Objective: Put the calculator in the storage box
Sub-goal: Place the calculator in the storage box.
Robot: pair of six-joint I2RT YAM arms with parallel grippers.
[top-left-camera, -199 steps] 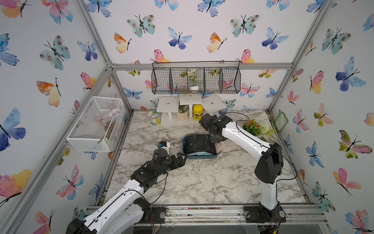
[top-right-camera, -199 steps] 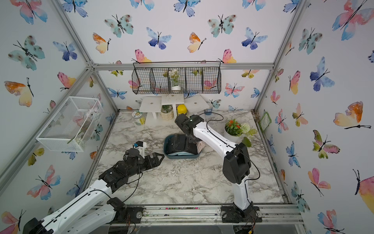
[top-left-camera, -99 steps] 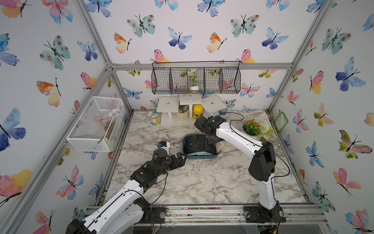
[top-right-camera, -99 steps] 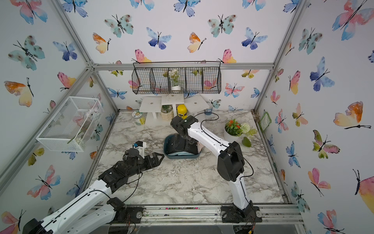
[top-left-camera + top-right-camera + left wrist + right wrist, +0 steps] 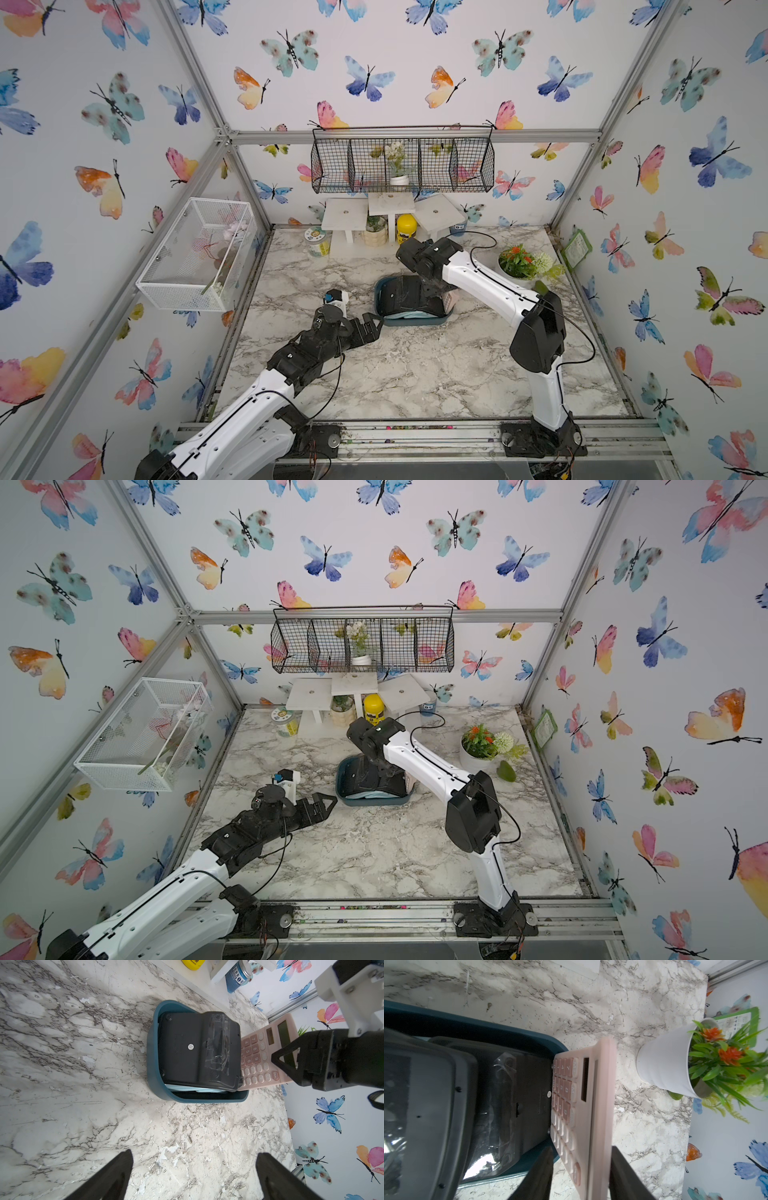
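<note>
Pink plastic is what matters here: the calculator leans at the end of the storage box that faces the bench's right edge. Its key end is down inside the box. Its screen end slopes up and out over the rim, so the long axis points from the box toward that right edge.

My right gripper is directly on it, jaws parted astride its thickness. I can see a sliver of gap on the key side, so I judge it is not pinched. My left gripper is spread wide and empty, well above the bench off the box's front left corner. The right arm is clearly the nearer one.

Room is tight. A black gadget lying back up fills most of the box, over something pale blue. The marble-look top appears smooth, and the white plant pot stands near, toward the right edge.
</note>
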